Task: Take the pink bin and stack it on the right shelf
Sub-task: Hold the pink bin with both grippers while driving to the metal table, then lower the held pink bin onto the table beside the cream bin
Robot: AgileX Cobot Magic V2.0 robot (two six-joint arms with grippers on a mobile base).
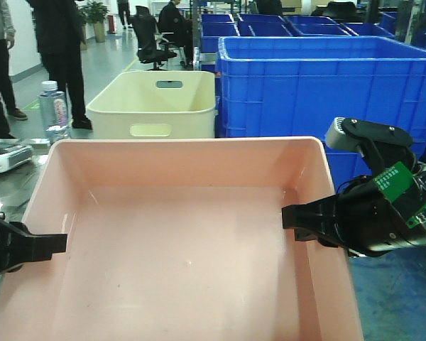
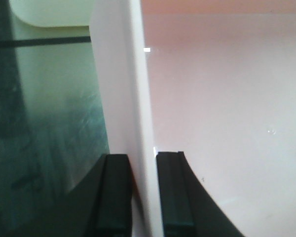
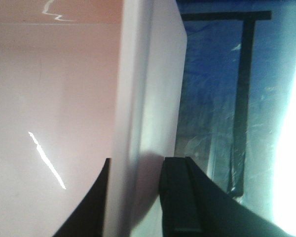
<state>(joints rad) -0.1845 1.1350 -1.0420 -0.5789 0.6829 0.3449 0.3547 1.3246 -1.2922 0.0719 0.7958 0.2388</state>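
1. Holding the pink bin [image 1: 199, 160] by both side walls, low in the foreground, just in front of a cream bin [image 1: 113, 122] and blue crates [image 1: 326, 89].
2. Pinching the left wall with the left gripper [image 2: 143, 197], one finger inside and one outside; clamping the right wall the same way with the right gripper [image 3: 135, 197].
3. Looks like the grasp step complete; cannot tell whether already raised off its support. No shelf in view.
4. Next: hold both arms still, keep level, move the body rightward without slackening either pinch.
5. Stands upright, mouth up, far wall square to the crates. Cannot tell the long axis, with the near end cropped.
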